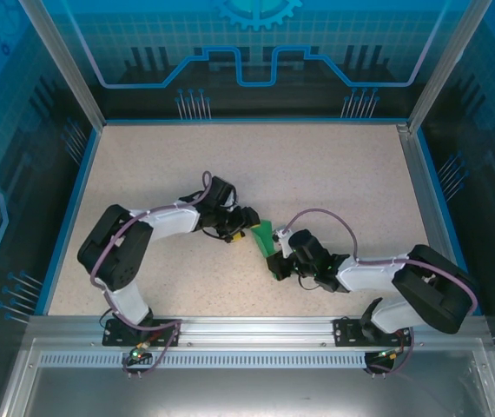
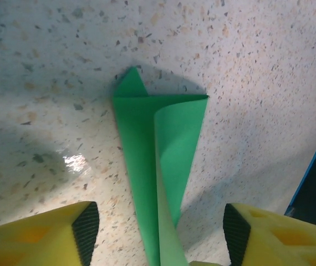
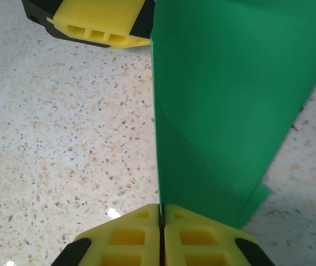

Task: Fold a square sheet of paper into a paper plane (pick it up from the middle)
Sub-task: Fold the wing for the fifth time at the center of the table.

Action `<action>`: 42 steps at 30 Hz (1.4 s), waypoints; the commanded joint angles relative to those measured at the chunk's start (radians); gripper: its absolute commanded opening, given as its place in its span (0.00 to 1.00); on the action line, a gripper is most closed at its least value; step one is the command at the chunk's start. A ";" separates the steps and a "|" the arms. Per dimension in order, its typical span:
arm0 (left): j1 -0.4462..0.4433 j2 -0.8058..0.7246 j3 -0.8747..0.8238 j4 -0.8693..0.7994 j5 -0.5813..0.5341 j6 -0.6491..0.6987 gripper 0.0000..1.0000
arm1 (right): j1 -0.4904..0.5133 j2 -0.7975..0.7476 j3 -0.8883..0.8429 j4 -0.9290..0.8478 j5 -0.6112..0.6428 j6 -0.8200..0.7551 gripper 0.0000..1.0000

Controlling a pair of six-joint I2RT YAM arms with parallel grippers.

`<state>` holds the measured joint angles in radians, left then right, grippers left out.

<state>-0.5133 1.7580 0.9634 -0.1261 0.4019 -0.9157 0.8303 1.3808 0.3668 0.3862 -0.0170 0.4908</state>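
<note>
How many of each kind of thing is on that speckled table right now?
Robot arms: 2, ending in the left gripper and the right gripper
Folded green paper: 1
Total: 3

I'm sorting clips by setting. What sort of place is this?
Probably a robotics lab test cell: two robot arms bolted at the near edge of a speckled table, metal frame posts at the far corners, and blue printed panels walling it in. The right end effector pinches folded green paper.
</note>
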 commanded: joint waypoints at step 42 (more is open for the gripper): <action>0.001 -0.036 0.053 -0.129 -0.069 0.068 0.55 | 0.003 0.059 0.112 -0.138 0.029 0.044 0.02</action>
<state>-0.5133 1.7992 1.0439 -0.2253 0.3981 -0.8600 0.8639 1.4265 0.4854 0.1925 0.0860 0.4747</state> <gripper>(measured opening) 0.541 0.048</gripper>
